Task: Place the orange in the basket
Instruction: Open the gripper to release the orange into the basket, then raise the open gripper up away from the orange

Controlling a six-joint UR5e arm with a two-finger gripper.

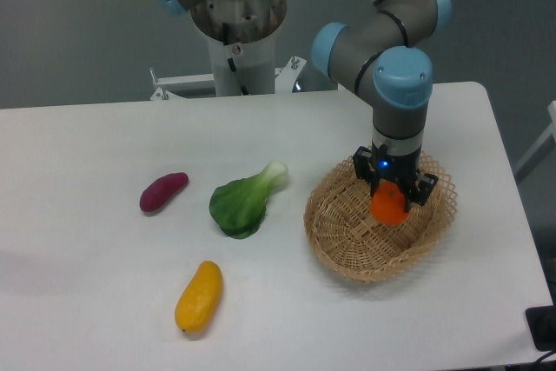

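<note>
The orange (388,208) is a small bright orange ball held between my gripper's fingers, over the inside of the basket. The basket (343,236) is round, shallow, light tan wicker with a lattice rim, on the right side of the table. My gripper (393,198) points straight down over the basket's right half and is shut on the orange. The top of the orange is hidden by the fingers. I cannot tell whether the orange touches the basket floor.
A green bok choy (244,202) lies left of the basket. A purple sweet potato (162,191) lies further left. A yellow-orange mango-like fruit (199,296) lies near the front. The arm's base (233,15) stands at the table's back edge.
</note>
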